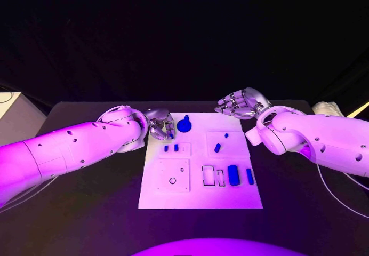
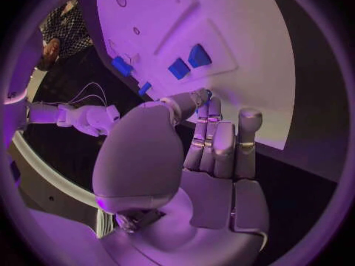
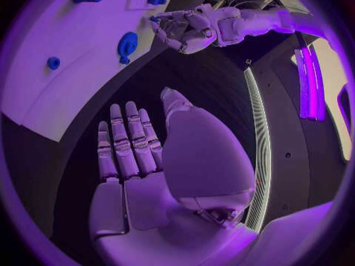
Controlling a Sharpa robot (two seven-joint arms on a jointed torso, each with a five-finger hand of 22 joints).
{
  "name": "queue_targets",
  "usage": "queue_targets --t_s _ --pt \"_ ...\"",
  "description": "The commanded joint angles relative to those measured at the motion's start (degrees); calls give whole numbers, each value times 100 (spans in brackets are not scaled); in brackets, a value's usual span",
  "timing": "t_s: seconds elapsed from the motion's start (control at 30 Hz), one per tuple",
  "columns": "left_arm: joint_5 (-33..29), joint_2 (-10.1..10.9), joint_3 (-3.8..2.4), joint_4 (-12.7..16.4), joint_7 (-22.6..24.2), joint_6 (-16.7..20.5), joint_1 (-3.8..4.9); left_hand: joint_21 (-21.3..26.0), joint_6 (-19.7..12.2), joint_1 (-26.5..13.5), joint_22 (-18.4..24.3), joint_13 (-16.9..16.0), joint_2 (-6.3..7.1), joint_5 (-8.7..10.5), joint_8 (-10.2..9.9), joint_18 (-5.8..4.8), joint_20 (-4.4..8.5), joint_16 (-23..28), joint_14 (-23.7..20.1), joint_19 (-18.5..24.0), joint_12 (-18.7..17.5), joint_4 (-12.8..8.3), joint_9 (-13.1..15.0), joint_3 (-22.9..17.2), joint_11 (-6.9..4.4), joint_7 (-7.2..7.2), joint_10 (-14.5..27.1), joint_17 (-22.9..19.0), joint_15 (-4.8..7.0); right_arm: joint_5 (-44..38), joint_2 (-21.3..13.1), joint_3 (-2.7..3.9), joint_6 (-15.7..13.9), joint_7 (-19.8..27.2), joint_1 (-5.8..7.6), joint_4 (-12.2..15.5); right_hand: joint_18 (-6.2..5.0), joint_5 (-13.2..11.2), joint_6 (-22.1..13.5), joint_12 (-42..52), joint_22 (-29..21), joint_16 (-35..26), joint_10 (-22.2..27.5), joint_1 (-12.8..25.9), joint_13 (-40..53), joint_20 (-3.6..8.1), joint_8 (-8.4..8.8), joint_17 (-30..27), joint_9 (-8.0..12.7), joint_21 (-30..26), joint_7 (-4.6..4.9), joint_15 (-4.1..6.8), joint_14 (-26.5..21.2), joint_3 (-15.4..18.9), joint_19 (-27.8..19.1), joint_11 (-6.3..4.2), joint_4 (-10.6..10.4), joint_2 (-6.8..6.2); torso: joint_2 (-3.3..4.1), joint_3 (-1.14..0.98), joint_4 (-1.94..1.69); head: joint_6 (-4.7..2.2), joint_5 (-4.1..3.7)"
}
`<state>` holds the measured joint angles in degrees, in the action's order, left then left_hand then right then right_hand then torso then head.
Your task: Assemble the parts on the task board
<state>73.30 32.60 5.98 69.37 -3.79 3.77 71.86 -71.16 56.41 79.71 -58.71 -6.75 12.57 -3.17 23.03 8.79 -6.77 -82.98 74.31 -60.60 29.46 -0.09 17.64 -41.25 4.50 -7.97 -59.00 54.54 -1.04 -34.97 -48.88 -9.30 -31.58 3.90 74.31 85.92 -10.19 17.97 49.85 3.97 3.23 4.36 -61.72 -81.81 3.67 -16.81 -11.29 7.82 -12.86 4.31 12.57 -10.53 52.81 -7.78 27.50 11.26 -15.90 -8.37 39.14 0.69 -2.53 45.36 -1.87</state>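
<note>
Both robot hands, the left holding a small blue part and the right empty, fingers apart, flank the task board.

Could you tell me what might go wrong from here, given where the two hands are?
The left hand hangs at the task board edge, close to the large blue part; a careless reach could knock it. The small blue parts stand close together, so fingers might catch both. The right hand, holding nothing, sits beyond the board's far corner.
</note>
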Motion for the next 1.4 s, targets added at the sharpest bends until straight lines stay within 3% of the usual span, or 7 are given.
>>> queue_targets --t_s 0.03,0.5,1.4 --pt "34 -38 1 -14 -24 -78 0 22 36 -69 1 5 -8 4 -13 -69 -12 14 -17 29 -32 -29 10 11 9 -13 -48 5 4 -24 4 1 77 60 -1 7 58 23 40 -16 2 -17 -15 -19 -2 1 16 -9 8 -10 188 -6 -42 -41 4 -2 -2 12 1 0 -2 0 -3" --pt "36 -91 4 -11 -3 -44 -1 24 35 -70 2 5 -10 5 -18 -69 -13 16 -19 30 -39 -31 11 12 10 -14 -51 2 3 -24 1 1 82 59 -1 12 58 23 40 -16 2 -17 -15 -19 -2 1 16 -9 8 -10 188 -6 -42 -41 4 -2 -2 12 -1 -3 0 1 -15" --pt "169 -173 31 -183 -234 -416 -7 8 50 -51 -27 0 -38 5 -33 -75 -16 20 -29 3 -70 -53 20 7 6 -12 -78 -13 5 -24 -8 1 91 57 -1 14 60 24 50 -16 0 -20 -24 -5 -3 1 19 -21 12 -13 185 -7 -49 -58 -6 -4 -8 0 -6 1 -9 34 -30"
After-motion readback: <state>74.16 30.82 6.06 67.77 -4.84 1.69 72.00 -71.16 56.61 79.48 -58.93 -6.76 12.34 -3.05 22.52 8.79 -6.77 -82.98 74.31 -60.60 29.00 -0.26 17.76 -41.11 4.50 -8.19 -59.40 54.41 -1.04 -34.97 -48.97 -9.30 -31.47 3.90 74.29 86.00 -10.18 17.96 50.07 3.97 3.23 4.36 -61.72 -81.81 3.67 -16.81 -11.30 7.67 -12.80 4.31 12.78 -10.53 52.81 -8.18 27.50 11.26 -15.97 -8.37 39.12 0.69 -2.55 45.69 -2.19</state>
